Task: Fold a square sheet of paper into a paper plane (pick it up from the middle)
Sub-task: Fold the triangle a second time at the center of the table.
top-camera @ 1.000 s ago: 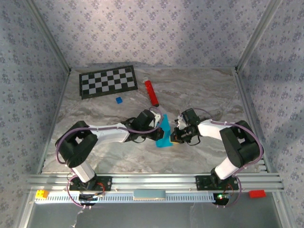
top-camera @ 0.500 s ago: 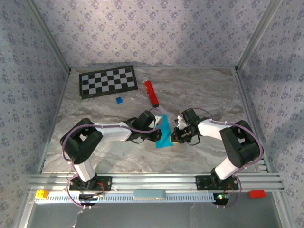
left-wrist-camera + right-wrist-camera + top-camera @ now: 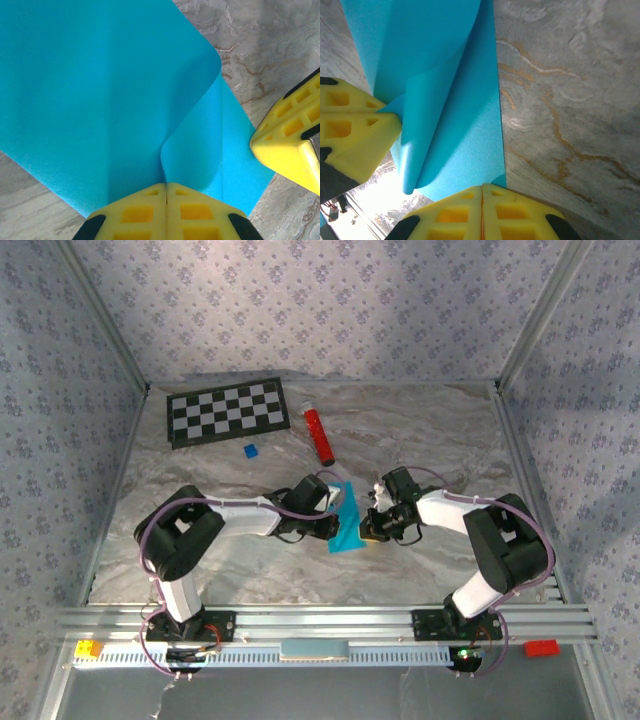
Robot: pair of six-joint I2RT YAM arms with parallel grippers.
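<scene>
Paper lay half folded in the middle of the table. Left gripper and right gripper both pinched it shut. Any hard pull 2 ways could rip it or spoil the fold.

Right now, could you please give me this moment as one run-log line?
left gripper: shut on paper sheet | right gripper: shut on its edge | paper sheet: one flap curled over, not flat

Floral walls (marbled table)

Left arm, right arm: jaws closed
</scene>
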